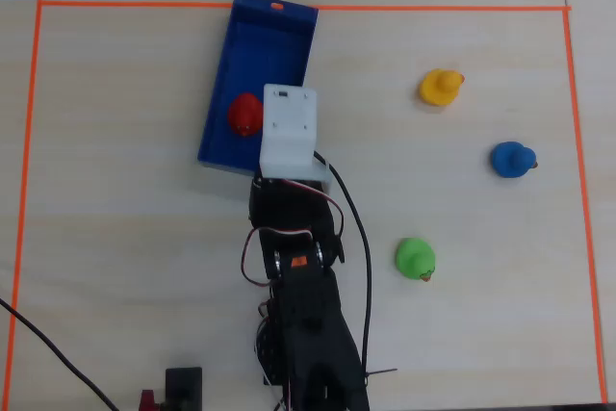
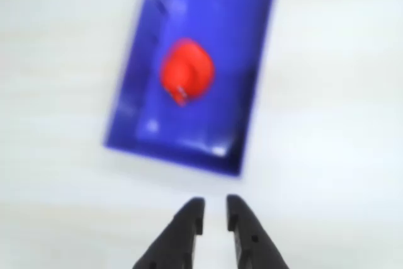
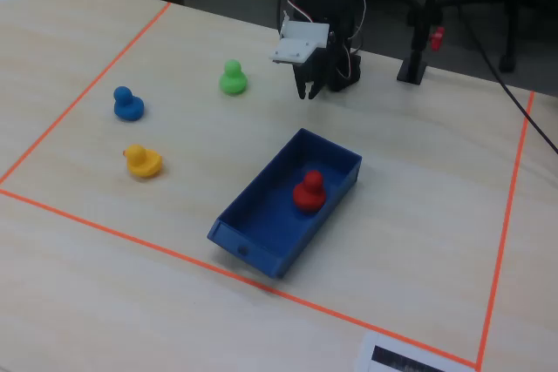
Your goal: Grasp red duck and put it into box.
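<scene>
1. Overhead view: the small red toy duck [image 1: 244, 115] sits inside the shallow blue rectangular plastic box [image 1: 281, 24], near the box's lower end and near the middle of its width. The arm's white camera housing [image 1: 288, 135] overlaps the box's lower right corner and hides the fingers. Scattered to the right on the pale wooden table [image 1: 125, 190] are a yellow toy duck [image 1: 441, 87], a blue toy duck [image 1: 511, 159] and a green toy duck [image 1: 416, 259], all well apart from the box. Orange tape [image 1: 29, 122] frames the work area.

2. Wrist view: the black two-finger gripper [image 2: 215, 211] hangs empty just short of the box's near wall, its fingers nearly together with a narrow slit between them. The picture is blurred.

3. Fixed view: the gripper [image 3: 309, 91] points down above bare table, apart from the box [image 3: 254, 191]; the red duck [image 3: 308, 191] stands upright on the box floor.
</scene>
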{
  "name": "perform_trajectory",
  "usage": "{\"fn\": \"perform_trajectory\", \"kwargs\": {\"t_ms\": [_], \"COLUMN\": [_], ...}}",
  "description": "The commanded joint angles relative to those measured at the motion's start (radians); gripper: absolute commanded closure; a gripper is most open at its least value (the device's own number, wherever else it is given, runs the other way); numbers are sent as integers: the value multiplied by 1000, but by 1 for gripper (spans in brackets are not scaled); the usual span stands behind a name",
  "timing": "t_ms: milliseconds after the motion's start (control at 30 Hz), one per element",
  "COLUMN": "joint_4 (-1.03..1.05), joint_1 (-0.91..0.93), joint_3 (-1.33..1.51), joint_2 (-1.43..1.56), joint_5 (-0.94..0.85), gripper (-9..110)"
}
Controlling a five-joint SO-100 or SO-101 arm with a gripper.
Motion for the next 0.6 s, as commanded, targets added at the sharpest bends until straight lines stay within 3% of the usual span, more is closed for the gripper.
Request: {"fn": "perform_trajectory", "kwargs": {"t_ms": [0,167,567], "joint_4": [91,184,221], "joint_1": [11,28,57], "joint_3": [86,222,443], "joint_2": [314,500,502], "joint_5": [-8,-9,21], "gripper": [101,101,101]}}
